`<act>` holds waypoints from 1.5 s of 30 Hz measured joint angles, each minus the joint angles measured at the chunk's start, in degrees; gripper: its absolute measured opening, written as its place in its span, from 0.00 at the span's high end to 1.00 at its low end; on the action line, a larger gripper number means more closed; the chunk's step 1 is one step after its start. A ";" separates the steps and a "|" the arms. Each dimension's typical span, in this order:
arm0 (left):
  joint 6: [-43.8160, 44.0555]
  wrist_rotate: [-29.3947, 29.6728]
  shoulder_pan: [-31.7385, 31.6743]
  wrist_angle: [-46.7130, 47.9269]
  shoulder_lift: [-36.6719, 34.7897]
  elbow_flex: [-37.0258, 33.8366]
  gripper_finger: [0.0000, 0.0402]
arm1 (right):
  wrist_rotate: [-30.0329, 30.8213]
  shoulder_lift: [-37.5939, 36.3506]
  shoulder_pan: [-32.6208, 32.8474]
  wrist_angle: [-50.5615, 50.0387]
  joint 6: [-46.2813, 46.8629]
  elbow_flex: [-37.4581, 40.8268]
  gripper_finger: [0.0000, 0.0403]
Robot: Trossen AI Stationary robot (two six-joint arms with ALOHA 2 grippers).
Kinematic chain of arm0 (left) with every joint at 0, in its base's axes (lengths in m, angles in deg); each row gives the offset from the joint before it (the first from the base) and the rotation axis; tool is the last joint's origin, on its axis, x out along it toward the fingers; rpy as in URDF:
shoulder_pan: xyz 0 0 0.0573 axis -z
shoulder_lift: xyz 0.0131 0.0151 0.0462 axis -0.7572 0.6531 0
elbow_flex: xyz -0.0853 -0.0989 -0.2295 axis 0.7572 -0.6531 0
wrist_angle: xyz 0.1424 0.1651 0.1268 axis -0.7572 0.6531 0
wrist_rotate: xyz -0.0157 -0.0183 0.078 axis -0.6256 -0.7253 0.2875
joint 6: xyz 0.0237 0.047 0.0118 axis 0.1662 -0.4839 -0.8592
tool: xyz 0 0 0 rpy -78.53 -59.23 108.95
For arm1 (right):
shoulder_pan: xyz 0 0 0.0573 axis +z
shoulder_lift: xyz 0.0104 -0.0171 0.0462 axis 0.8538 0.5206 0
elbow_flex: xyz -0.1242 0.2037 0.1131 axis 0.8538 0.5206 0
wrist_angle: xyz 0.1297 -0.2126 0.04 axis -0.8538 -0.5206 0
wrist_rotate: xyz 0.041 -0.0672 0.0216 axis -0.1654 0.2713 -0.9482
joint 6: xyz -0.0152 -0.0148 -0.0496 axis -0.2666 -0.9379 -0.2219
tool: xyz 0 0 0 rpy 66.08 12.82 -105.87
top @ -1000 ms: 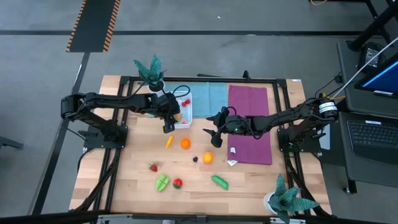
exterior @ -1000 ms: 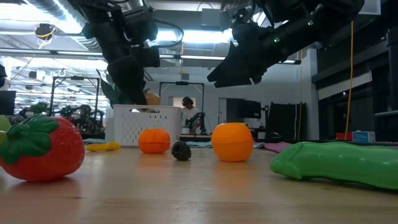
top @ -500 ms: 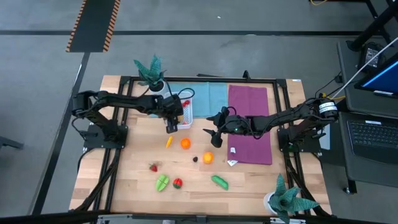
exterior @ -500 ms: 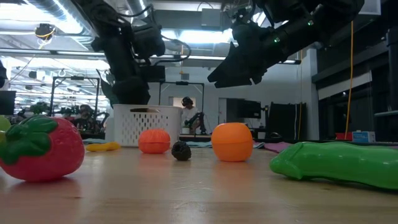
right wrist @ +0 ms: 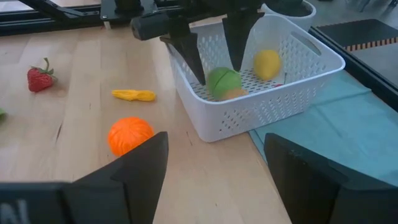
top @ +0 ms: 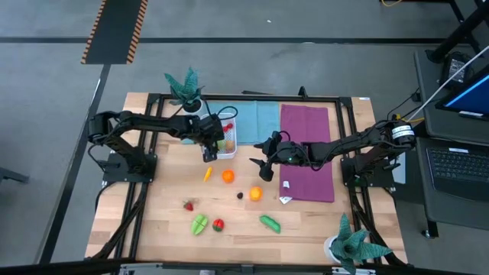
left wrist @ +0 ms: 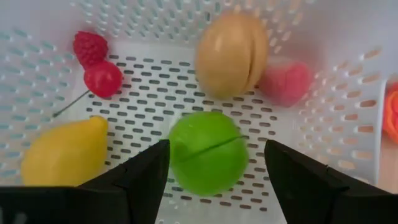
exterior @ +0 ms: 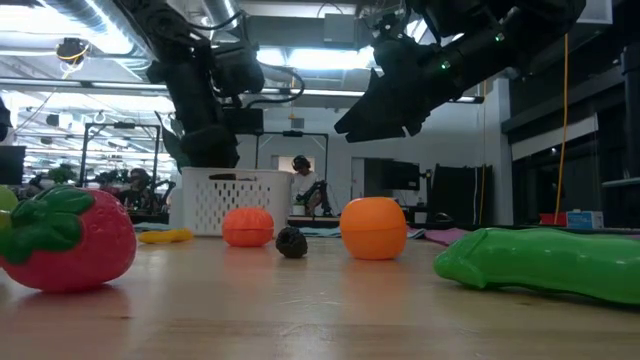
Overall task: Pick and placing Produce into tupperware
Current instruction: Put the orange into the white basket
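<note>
The left gripper [top: 209, 150] hangs over the white basket [top: 230, 150] at the bench's eleven o'clock, fingers apart, a green ball [left wrist: 207, 152] lying free between them on the basket floor beside a lemon [left wrist: 65, 153] and a peach [left wrist: 231, 54]. The right gripper [top: 260, 162], also spread, hovers above bare table between the basket and the purple cloth.

Left gripper [top: 212, 149] points down, fingers [left wrist: 143, 180] apart; right gripper [top: 260, 164] hovers, seemingly spread.
</note>
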 joint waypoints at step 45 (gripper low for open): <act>9.91 29.91 40.55 -17.93 -59.47 -29.92 0.37 | -13.40 0.02 3.05 -17.39 -1.64 -7.56 0.34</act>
